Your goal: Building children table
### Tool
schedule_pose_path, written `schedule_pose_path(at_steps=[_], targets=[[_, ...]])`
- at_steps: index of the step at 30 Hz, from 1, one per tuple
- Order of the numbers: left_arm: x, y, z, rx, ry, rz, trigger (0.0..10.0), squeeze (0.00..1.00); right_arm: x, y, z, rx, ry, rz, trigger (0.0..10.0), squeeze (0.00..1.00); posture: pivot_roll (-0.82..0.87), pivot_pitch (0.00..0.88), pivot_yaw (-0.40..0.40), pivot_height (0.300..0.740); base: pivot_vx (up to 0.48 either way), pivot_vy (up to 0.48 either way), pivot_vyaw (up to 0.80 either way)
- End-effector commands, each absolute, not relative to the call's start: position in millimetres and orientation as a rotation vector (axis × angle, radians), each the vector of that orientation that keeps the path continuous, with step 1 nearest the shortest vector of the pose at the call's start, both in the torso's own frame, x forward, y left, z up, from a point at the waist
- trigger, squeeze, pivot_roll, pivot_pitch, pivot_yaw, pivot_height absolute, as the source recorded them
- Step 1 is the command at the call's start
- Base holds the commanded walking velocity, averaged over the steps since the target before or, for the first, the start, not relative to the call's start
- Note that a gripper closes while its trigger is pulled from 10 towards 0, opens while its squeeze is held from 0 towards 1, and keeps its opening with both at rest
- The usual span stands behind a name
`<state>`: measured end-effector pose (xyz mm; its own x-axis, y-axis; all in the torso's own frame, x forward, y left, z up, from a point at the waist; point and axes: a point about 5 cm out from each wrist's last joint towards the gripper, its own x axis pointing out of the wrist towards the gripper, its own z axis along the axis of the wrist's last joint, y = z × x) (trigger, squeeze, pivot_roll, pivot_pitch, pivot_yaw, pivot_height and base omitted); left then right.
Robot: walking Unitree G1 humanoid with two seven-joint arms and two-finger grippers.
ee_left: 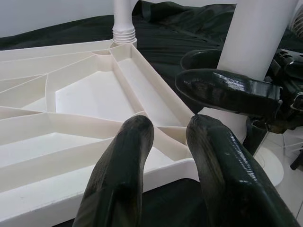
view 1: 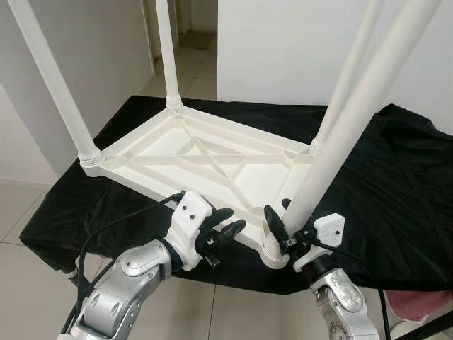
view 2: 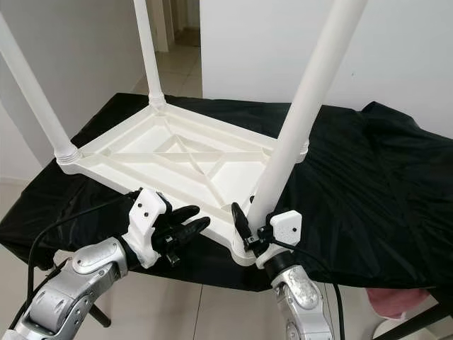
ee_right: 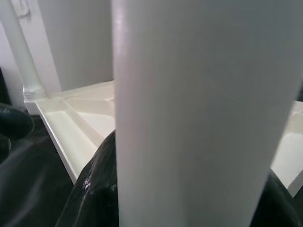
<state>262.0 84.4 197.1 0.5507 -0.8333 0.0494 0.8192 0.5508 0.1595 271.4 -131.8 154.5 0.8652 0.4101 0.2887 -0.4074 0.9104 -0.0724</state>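
The white plastic children's table [view 1: 212, 166] lies upside down on a black cloth [view 1: 396, 184]. Three white legs stand in its corners: one at the left [view 1: 53, 85], one at the back [view 1: 168, 57], one at the far right [view 1: 347, 78]. The fourth leg [view 1: 354, 120] leans over the near right corner socket [view 1: 272, 255], and my right gripper [view 1: 290, 230] is shut on it just above its lower end. My left gripper [view 1: 237, 221] hovers at the table's near rim [ee_left: 94, 184], a hand's width left of that socket, open with nothing between its fingers [ee_left: 123, 161].
The cloth-covered surface ends just in front of my arms, with tiled floor [view 1: 21, 205] below. A white wall [view 1: 283, 42] stands behind, and a doorway [view 1: 191, 35] opens at the back left. Something pink [view 1: 417, 304] lies low at the right.
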Motion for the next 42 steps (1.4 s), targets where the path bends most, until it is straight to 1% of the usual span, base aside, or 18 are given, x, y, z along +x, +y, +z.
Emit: schedule_pose_path(at_steps=[1,2,4,9,13,14,16,17,19,20,22,24,27,28,36,37,41,42], targets=[[260.3,84.4,199.5,0.131,-0.139,-1.018,10.0,0.00,266.4,-130.6,114.1,-0.112,-0.107,0.467,10.0,0.00,0.02,0.152,0.035,0.740,0.000,0.000,0.00],[260.6,84.8,199.7,0.133,-0.140,-1.015,10.0,0.00,264.2,-127.9,110.4,-0.152,-0.101,0.497,10.0,0.00,0.02,0.151,0.032,0.740,0.000,0.000,0.00],[260.9,85.0,199.9,0.134,-0.141,-1.013,10.0,0.00,262.7,-126.2,108.0,-0.167,-0.095,0.516,10.0,0.00,0.02,0.151,0.032,0.740,0.000,0.000,0.00],[260.7,85.3,200.1,0.135,-0.142,-1.011,10.0,0.00,260.8,-123.8,105.6,-0.164,-0.080,0.535,10.0,0.00,0.02,0.148,0.030,0.740,0.000,0.000,0.00],[260.2,86.3,200.3,0.141,-0.143,-1.011,10.0,0.00,265.7,-122.1,104.2,-0.085,-0.023,0.380,10.0,0.00,0.03,0.143,0.027,0.740,0.000,0.000,0.00],[260.2,86.3,200.3,0.141,-0.143,-1.011,10.0,0.00,265.7,-122.1,104.2,-0.085,-0.023,0.380,10.0,0.00,0.03,0.143,0.027,0.740,0.000,0.000,0.00],[260.1,86.9,200.4,0.145,-0.143,-1.011,10.0,0.00,270.8,-121.6,103.6,-0.024,0.002,0.214,10.0,0.00,0.03,0.140,0.025,0.740,0.000,0.000,0.00],[260.1,86.9,200.4,0.145,-0.143,-1.011,10.0,0.00,270.8,-121.6,103.6,-0.024,0.002,0.214,10.0,0.00,0.03,0.140,0.025,0.740,0.000,0.000,0.00],[260.0,87.0,200.4,0.146,-0.143,-1.010,10.0,0.00,274.7,-120.7,102.6,0.028,0.032,0.086,10.0,0.00,0.03,0.140,0.021,0.740,0.000,0.000,0.00],[260.0,87.0,200.4,0.146,-0.143,-1.010,10.0,0.00,274.7,-120.7,102.6,0.028,0.032,0.086,10.0,0.00,0.03,0.140,0.021,0.740,0.000,0.000,0.00],[259.8,86.9,200.5,0.147,-0.143,-1.011,10.0,0.00,278.8,-115.9,103.3,0.042,0.019,-0.016,10.0,0.00,0.03,0.139,0.021,0.740,0.000,0.000,0.00],[259.4,86.9,200.6,0.148,-0.144,-1.011,10.0,0.00,282.2,-108.1,104.4,0.056,-0.001,-0.061,10.0,0.00,0.04,0.137,0.018,0.740,0.000,0.000,0.00],[259.3,86.9,200.6,0.147,-0.143,-1.011,10.0,0.00,283.1,-106.1,104.9,0.071,-0.005,-0.071,10.0,0.00,0.04,0.136,0.018,0.740,0.000,0.000,0.00],[258.8,88.0,201.0,0.150,-0.145,-1.008,10.0,0.00,284.9,-99.9,107.5,0.079,-0.009,-0.038,10.0,0.00,0.04,0.132,0.015,0.740,0.000,0.000,0.00],[259.2,89.5,201.1,0.155,-0.146,-1.001,10.0,0.00,285.9,-99.6,109.4,0.051,-0.007,-0.025,10.0,0.00,0.05,0.129,0.012,0.740,0.000,0.000,0.00],[259.1,89.8,201.1,0.155,-0.147,-0.998,10.0,0.00,286.5,-100.7,111.2,0.016,-0.018,-0.028,10.0,0.00,0.04,0.129,0.010,0.740,0.000,0.000,0.00],[259.2,90.0,200.9,0.157,-0.146,-0.997,10.0,0.00,287.7,-102.2,111.3,-0.017,-0.034,-0.026,10.0,0.00,0.04,0.129,0.010,0.740,0.000,0.000,0.00],[259.2,90.0,201.0,0.156,-0.147,-0.996,10.0,0.00,287.1,-102.0,111.2,-0.003,-0.042,0.000,10.0,0.00,0.04,0.129,0.010,0.740,0.000,0.000,0.00]])
